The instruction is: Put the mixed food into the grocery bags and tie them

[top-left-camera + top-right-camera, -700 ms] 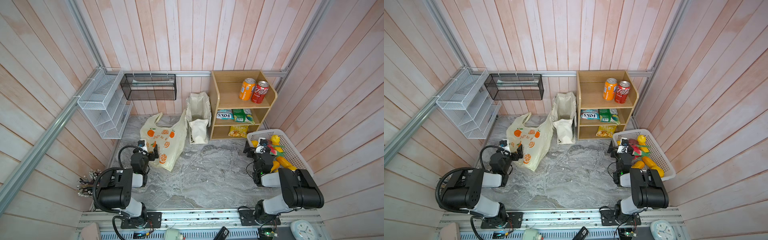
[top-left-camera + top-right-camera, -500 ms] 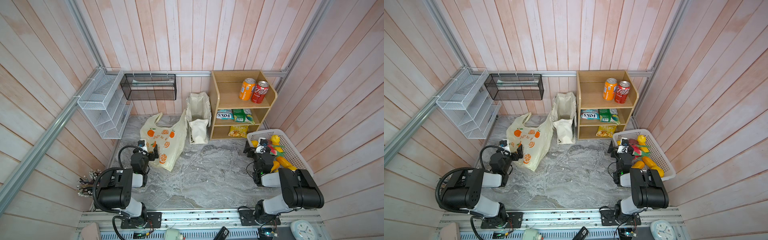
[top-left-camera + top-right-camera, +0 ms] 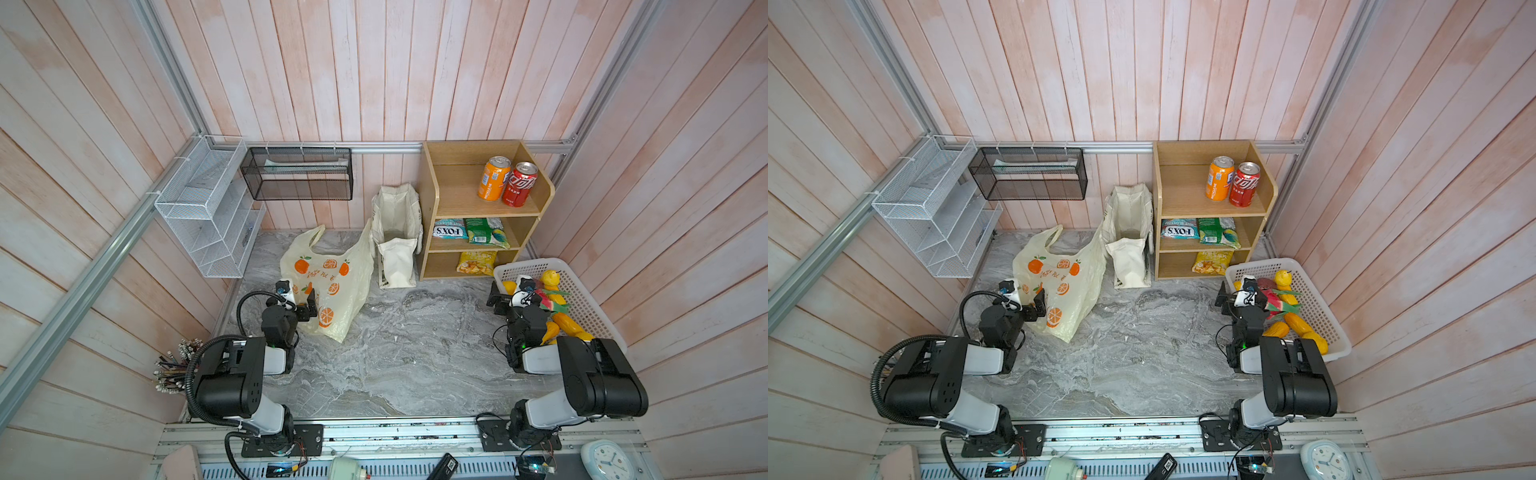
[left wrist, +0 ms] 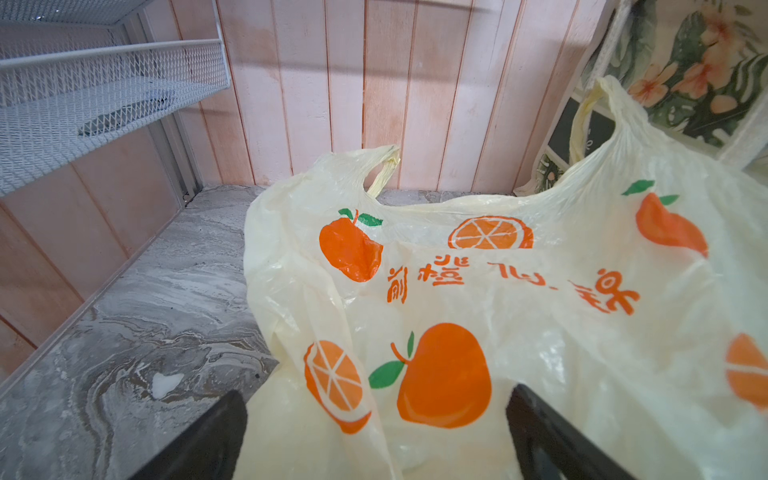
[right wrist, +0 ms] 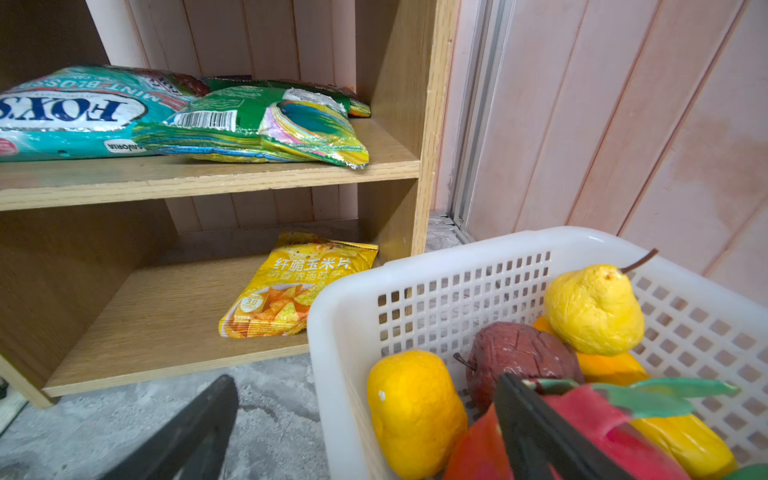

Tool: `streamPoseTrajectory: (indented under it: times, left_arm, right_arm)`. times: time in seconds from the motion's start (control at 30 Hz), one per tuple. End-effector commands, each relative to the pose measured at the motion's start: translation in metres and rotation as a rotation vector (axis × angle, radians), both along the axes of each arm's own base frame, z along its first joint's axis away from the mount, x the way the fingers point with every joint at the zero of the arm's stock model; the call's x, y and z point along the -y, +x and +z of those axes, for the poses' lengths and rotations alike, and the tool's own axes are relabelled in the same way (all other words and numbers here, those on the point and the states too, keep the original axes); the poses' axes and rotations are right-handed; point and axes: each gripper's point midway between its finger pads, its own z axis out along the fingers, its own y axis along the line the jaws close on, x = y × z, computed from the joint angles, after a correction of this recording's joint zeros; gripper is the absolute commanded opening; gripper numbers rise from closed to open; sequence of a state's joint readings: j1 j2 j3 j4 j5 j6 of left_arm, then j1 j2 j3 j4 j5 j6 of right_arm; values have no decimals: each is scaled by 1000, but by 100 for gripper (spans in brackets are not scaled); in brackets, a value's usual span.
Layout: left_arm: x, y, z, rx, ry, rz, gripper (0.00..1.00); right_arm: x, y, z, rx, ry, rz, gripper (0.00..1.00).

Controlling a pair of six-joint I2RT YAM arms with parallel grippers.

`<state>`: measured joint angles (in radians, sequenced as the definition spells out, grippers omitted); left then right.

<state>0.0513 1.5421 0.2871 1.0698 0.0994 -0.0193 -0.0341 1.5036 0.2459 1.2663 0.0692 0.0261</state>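
A: Bags, please.

B: One thin cream plastic carrier bag printed with orange fruits (image 3: 332,270), lying slack on the grey marbled worktop (image 3: 407,345) toward its back left corner. One boxy cream canvas tote (image 3: 397,232), upright at the back edge, between the carrier bag and a wooden shelf unit (image 3: 457,183) in the back right corner.

A: Food?

B: Top shelf: one red cola can (image 3: 519,185) beside an orange soda can (image 3: 493,178). Middle shelf: two green snack packets (image 3: 484,232) beside a teal sweets packet (image 3: 450,229). Bottom shelf: one yellow crisp packet (image 3: 477,263). At the right edge, a white perforated plastic basket (image 3: 536,262) holds a yellow toy pear (image 5: 594,311) and other yellow and orange toy fruits (image 3: 565,324).

A: Grippers?

B: The left gripper (image 4: 374,392) is released, jaws spread wide over the carrier bag's near left part, grasping nothing. The right gripper (image 5: 365,379) is released, jaws spread wide across the basket's left rim by its back corner, one finger over the fruit, one outside above the worktop, grasping nothing.
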Motion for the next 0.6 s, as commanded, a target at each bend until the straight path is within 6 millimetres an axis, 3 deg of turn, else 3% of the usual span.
streamPoseTrajectory:
  times: [0.0, 0.57]
  left_arm:
    - [1, 4, 9, 32, 6, 2, 100]
    - [0, 4, 9, 29, -7, -7, 100]
  right_arm:
    - [-2, -1, -22, -83, 8, 11, 98]
    - [-1, 0, -22, -84, 18, 24, 98]
